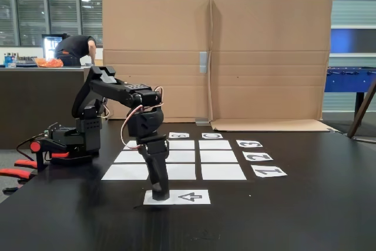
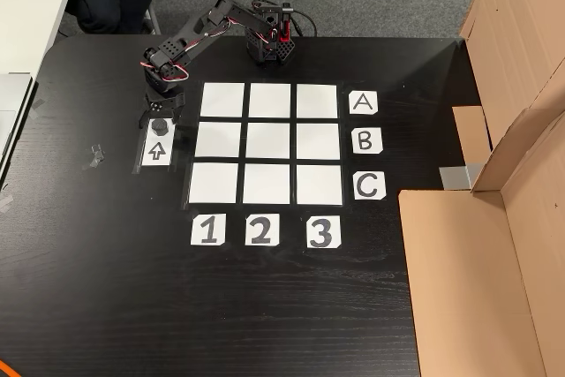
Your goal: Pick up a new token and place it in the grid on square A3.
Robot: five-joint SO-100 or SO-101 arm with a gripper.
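Token (image 2: pixel 160 125), a small dark puck, sits on the end of the white paper strip with the printed arrow (image 2: pixel 156 151), in the other view just left of the grid (image 2: pixel 266 143). The arm reaches from its base (image 2: pixel 267 44) at the far edge of the black surface (image 2: pixel 88 262) down to this strip, and the hand (image 2: pixel 160 118) is lowered right at the token, its two fingers on either side of the puck as the other view shows it. The fingers are not pressing the token, merely bracketing it; in the fixed view the hand (image 1: pixel 160 194) points straight down onto the strip (image 1: pixel 191 197) and hides the puck there.

The grid is a three-by-three array of white paper rectangles, all nine bare. Labels A (image 2: pixel 362 103), B (image 2: pixel 366 140) and C (image 2: pixel 369 186) run down its right side in the other view, and 1 (image 2: pixel 207 230), 2 (image 2: pixel 259 230) and 3 (image 2: pixel 322 232) lie along its near edge. Square A3 (image 2: pixel 317 100) is the top right corner cell in that view, well apart from the token and the hand, on the opposite side of the grid.

Large sheets of brown cardboard (image 1: pixel 217 57) stand behind the grid in the fixed view. A person (image 1: pixel 75 48) bends over a counter in the background.
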